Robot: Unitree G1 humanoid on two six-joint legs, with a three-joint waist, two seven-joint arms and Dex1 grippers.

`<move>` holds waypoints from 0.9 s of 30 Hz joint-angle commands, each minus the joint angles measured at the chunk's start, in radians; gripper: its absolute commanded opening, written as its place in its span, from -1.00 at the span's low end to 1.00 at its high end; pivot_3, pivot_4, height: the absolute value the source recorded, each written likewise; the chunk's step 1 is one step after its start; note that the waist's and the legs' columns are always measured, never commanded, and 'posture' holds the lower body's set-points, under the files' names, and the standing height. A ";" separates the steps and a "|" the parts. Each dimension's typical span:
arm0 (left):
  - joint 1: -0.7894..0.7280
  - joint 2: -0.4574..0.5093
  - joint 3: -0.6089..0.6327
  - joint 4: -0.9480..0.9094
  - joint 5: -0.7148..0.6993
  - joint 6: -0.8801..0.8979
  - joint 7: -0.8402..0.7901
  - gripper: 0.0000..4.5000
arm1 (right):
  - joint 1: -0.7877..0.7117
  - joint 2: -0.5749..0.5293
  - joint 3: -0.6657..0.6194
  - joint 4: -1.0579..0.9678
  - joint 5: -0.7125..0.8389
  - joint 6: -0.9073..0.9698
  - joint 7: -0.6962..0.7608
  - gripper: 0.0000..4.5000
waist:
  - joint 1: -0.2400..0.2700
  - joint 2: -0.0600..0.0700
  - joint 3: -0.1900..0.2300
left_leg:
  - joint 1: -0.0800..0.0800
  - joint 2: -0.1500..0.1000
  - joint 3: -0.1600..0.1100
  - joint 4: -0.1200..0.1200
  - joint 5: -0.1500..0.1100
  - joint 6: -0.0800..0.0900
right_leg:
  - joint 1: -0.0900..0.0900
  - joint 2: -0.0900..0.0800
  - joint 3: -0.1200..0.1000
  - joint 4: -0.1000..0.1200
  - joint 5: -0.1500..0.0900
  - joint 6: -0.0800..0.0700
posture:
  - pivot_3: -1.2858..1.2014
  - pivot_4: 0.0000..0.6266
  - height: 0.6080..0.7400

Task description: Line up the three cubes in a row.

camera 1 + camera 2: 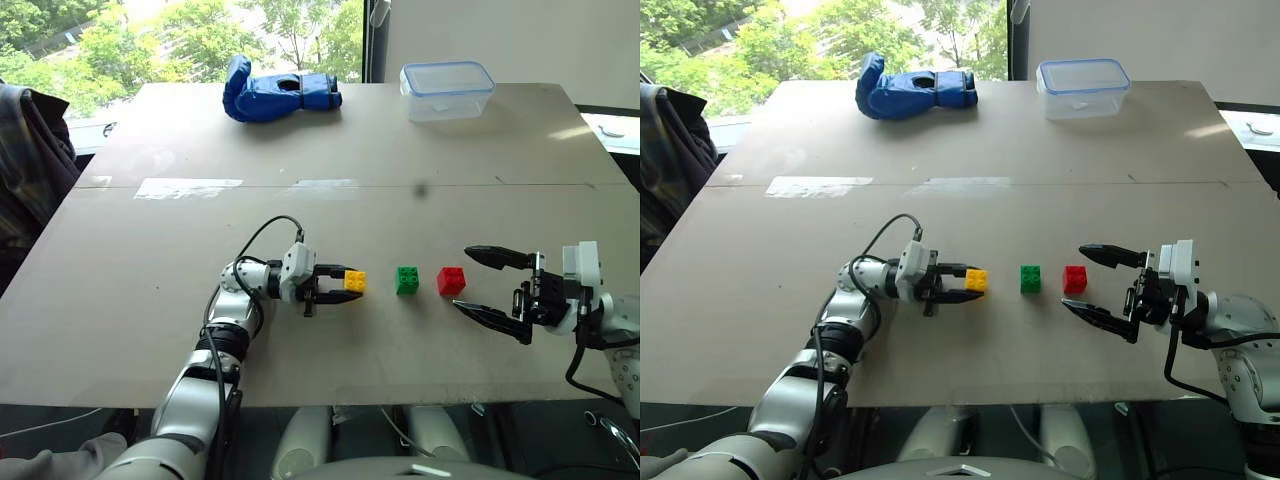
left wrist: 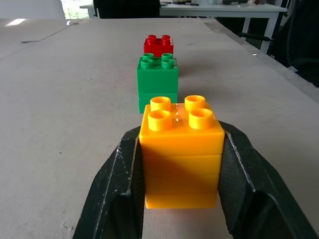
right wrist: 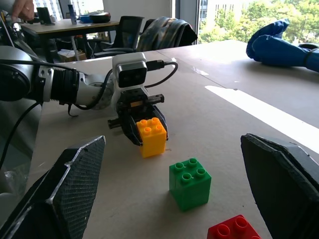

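Big tan surface [image 1: 150, 300], left tool [image 1: 345, 285] squeezing the yellow cube [image 1: 354, 281], green cube [image 1: 407, 279] and red cube [image 1: 451, 281] lined up beside it, right tool [image 1: 480, 285] wide open, holding nothing, near the red cube.

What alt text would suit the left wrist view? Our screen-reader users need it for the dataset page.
The left gripper has its black jaws shut on a yellow studded plastic brick standing upright on the grey tabletop. Straight beyond it stand a green studded plastic brick and, farther off, a red studded plastic brick, the three forming one line with gaps between.
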 commanded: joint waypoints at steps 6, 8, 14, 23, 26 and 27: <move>-0.006 0.001 0.002 0.043 0.011 -0.024 -0.005 -0.41 | -0.002 -0.002 -0.010 -0.041 0.012 -0.006 -0.004 1.00 | 0.000 0.000 0.000 | 0.000 0.000 0.000 0.000 0.000 0.000 | 0.000 0.000 0.000 0.000 0.000 0.000 | 0.03 -0.52 1.00; -0.006 0.005 0.001 0.047 0.015 -0.026 -0.009 -0.41 | -0.002 -0.002 -0.010 -0.042 0.011 -0.005 -0.004 1.00 | 0.000 0.001 -0.001 | 0.000 0.000 0.000 0.000 0.000 0.000 | 0.000 0.000 0.000 0.000 0.000 0.000 | 0.03 -0.52 1.00; -0.025 0.010 0.004 0.072 0.025 -0.035 -0.005 0.42 | -0.002 -0.002 -0.008 -0.044 0.012 -0.002 -0.007 1.00 | -0.001 0.002 -0.001 | 0.001 0.000 0.000 0.000 0.000 0.000 | 0.000 0.000 0.000 0.000 0.000 0.000 | 0.03 -0.52 1.00; -0.036 0.014 0.011 0.116 0.051 -0.111 0.038 0.98 | -0.003 -0.001 -0.002 -0.049 0.012 0.001 -0.014 1.00 | -0.001 0.002 -0.001 | 0.001 0.000 0.000 0.000 0.000 0.000 | 0.000 0.000 0.000 0.000 0.000 0.000 | 0.03 -0.52 1.00; -0.034 0.015 0.010 0.120 0.055 -0.122 0.052 0.98 | -0.003 -0.002 -0.001 -0.049 0.013 0.001 -0.014 1.00 | -0.001 0.002 -0.001 | 0.001 0.000 0.000 0.000 0.000 0.000 | 0.001 0.000 0.000 0.000 0.000 0.000 | 0.03 -0.52 1.00; -0.034 0.015 0.010 0.121 0.056 -0.124 0.056 0.98 | -0.003 -0.002 -0.001 -0.049 0.013 0.001 -0.014 1.00 | -0.001 0.002 -0.002 | 0.002 0.000 0.000 0.000 0.000 0.000 | 0.001 0.000 0.000 0.000 0.000 0.000 | 0.03 -0.52 1.00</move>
